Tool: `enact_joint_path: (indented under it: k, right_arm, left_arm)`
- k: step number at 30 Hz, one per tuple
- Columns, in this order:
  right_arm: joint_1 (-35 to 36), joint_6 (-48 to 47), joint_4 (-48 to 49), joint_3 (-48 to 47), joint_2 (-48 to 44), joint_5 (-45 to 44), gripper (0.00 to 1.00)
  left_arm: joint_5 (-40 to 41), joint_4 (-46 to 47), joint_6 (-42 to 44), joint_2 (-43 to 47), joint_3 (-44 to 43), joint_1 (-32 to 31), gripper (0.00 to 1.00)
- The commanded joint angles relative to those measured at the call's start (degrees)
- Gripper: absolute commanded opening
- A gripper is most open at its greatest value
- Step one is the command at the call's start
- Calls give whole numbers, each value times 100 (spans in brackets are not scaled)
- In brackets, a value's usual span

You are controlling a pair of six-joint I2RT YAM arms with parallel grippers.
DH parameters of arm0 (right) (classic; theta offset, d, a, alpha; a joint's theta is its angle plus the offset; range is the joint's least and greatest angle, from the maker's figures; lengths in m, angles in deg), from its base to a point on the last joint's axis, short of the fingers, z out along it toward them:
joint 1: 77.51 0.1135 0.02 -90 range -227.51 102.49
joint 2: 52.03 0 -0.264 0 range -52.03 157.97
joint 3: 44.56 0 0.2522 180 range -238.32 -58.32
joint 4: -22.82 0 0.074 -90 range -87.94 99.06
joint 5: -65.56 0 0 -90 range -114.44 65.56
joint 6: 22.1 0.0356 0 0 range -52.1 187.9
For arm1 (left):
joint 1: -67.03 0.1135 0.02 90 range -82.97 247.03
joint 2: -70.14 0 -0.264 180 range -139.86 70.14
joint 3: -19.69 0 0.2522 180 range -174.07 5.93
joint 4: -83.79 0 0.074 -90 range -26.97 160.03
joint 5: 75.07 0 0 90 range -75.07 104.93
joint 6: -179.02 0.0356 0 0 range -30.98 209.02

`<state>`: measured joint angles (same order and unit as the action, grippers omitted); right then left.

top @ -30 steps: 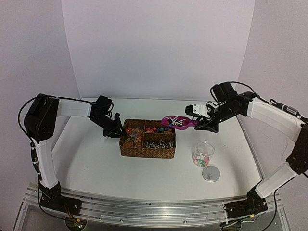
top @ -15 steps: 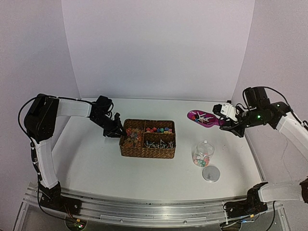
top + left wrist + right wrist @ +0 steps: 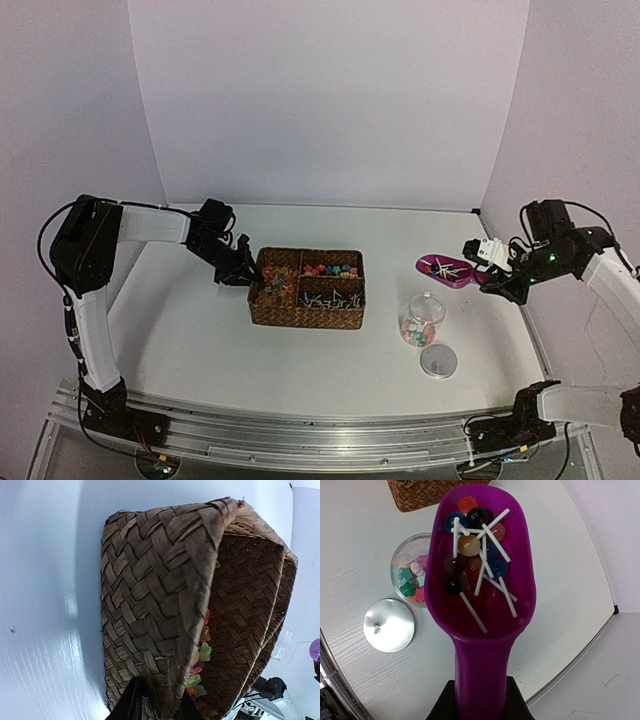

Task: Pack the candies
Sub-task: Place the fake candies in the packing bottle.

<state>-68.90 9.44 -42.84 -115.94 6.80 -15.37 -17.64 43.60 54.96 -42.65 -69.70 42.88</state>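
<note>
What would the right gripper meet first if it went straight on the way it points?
Probably the bare table top: it lies below and ahead of the magenta scoop the right gripper holds; the clear jar sits off to one side.

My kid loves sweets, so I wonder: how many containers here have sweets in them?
3: the wicker basket mid-table, the clear jar to its right, and the magenta scoop in the right pincer, beyond the jar. None seems hidden.
</note>
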Motion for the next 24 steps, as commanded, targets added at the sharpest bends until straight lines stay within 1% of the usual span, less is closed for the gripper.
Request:
enact_joint_path:
  k: [1, 6, 11, 18, 24]
  right_arm:
    - [-73, -257, -250, 67, -265, 184, 0]
    - [-75, -560, -666, 270, -325, 66, 0]
    - [-74, -833, -728, 384, -246, -41, 0]
    - [-73, -1109, -754, 55, 126, -319, 0]
    - [-70, -1302, -795, 9, 296, -566, 0]
  left_arm:
    - [-180, 80, -48, 44, 24, 15, 19]
    - [-191, 67, -58, 0, 5, 15, 19]
    - [-174, 47, -72, -14, 5, 13, 19]
    - [-152, 49, -83, 9, 14, 13, 19]
    - [-145, 32, -66, -7, -13, 15, 19]
